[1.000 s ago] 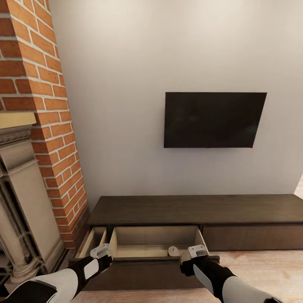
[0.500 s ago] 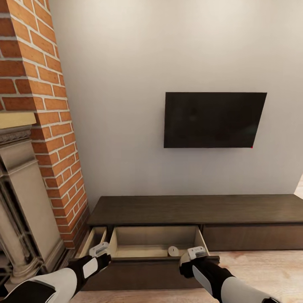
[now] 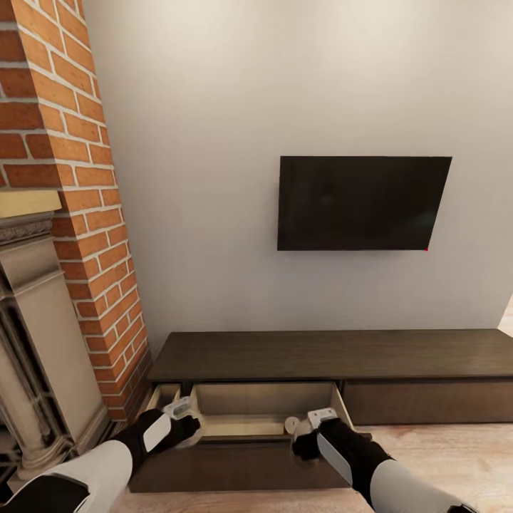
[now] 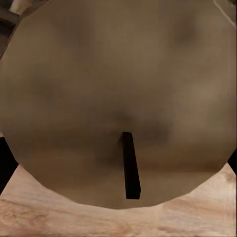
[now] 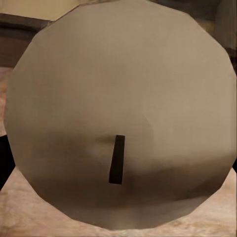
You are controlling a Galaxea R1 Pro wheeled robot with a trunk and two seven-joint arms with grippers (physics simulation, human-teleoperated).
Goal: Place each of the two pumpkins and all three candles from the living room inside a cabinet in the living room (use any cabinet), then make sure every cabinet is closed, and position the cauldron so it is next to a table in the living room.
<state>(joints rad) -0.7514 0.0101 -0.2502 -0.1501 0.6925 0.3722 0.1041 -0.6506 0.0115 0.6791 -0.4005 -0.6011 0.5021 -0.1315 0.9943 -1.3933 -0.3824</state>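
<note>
Drawer (image 3: pixel 263 410) candle (image 3: pixel 291 425) beside right pincer (image 3: pixel 315 417)

matt dark wood cabinet (image 3: pixel 328 354), rough brick (image 3: pixel 64 142)

wall-mounted television (image 3: pixel 363 203), brick chimney (image 3: pixel 68 178), fireplace surround (image 3: pixel 35 342)

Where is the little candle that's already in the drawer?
In the head view, the candle sits on the pale floor of the open drawer of the cabinet, toward its right end, just beside the right gripper and below the TV.
</note>
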